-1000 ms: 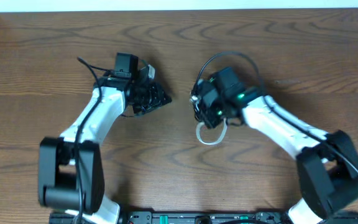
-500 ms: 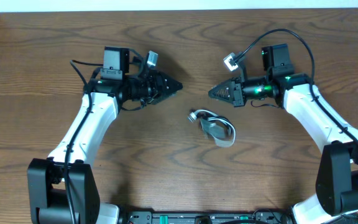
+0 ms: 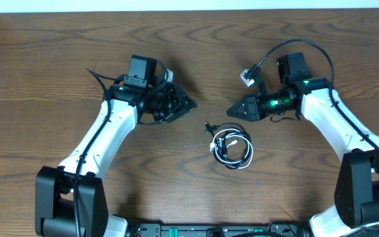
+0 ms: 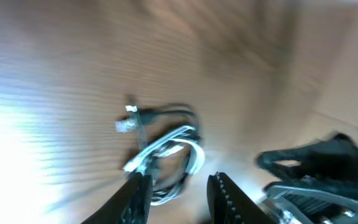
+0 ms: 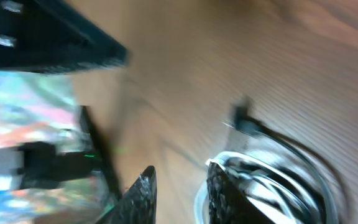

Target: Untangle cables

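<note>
Left gripper (image 3: 188, 103) hangs over the table (image 3: 38, 59) with its tip pointing toward 3 o'clock in the overhead view. Its own camera shows the fingers (image 4: 138, 198) standing apart with the cable coil in view between and beyond them, holding nothing. Facing it from the other side, the right gripper (image 3: 232, 110) points toward 9 o'clock. Its fingers (image 5: 140, 191) are also parted and empty, and a green light glows on the body behind them. The two tips are near each other but apart.

The cables (image 3: 230, 146) lie on the wood as one small coil, black and white loops wound through each other. From the left gripper's tip the coil sits at about 4 to 5 o'clock, and from the right gripper's tip at about 6 o'clock, touching neither. A black plug (image 3: 207, 125) sticks out of the coil toward 11 o'clock. In the left wrist view a small white plug (image 4: 124, 125) shows at the coil's edge. Both wrist views are blurred, so the crossings inside the coil cannot be made out.
</note>
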Robot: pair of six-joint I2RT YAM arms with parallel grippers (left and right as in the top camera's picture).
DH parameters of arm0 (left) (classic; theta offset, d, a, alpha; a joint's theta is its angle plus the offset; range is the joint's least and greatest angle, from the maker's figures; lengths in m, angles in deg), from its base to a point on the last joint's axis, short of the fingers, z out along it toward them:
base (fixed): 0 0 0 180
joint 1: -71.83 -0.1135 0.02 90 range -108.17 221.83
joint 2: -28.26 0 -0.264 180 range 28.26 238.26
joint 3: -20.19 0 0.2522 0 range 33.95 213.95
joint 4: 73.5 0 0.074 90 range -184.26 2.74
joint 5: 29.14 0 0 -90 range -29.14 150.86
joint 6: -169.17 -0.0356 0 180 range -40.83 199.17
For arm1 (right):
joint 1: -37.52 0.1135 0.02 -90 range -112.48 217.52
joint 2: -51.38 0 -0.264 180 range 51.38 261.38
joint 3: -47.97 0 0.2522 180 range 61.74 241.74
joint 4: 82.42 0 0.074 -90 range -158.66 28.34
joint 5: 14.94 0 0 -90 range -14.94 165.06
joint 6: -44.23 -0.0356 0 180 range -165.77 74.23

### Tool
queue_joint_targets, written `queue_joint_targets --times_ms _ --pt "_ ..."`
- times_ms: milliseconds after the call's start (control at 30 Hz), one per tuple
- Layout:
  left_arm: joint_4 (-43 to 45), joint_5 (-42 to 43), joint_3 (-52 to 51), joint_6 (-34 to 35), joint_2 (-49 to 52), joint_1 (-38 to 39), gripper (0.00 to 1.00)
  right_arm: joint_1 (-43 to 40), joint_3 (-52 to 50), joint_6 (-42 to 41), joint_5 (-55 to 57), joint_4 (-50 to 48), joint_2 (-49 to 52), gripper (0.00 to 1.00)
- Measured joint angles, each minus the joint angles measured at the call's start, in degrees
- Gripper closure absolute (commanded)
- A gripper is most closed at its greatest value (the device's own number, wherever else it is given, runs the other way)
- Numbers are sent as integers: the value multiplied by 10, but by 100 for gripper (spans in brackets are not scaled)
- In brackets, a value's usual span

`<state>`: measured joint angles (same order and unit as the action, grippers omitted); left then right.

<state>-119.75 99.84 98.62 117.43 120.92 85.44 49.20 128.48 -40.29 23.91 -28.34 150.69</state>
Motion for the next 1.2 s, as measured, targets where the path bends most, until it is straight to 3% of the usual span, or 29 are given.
queue_joint_targets --times_ms 267,567,667,900,1000,1033,1133,1200 --pt "-60 -71 0 -63 0 15 65 46 -13 -29 212 17 0 58" --pt "-87 -124 0 -87 2 86 65 114 -67 -66 356 16 1 55" --pt "-95 -127 0 -87 14 110 65 122 -85 -74 385 -1 3 60" --pt "-110 -127 -1 -88 63 169 65 122 -92 -114 412 -27 6 88" --pt "-106 -125 -1 -85 74 193 65 122 -92 -129 415 -34 6 93" --pt "-104 -125 -1 -84 76 200 65 122 -92 -134 416 -37 6 92" --pt "-103 -123 -1 -75 81 214 65 122 -92 -146 417 -49 6 75" --pt "-105 -123 -1 -66 85 219 65 122 -92 -149 417 -51 6 70"
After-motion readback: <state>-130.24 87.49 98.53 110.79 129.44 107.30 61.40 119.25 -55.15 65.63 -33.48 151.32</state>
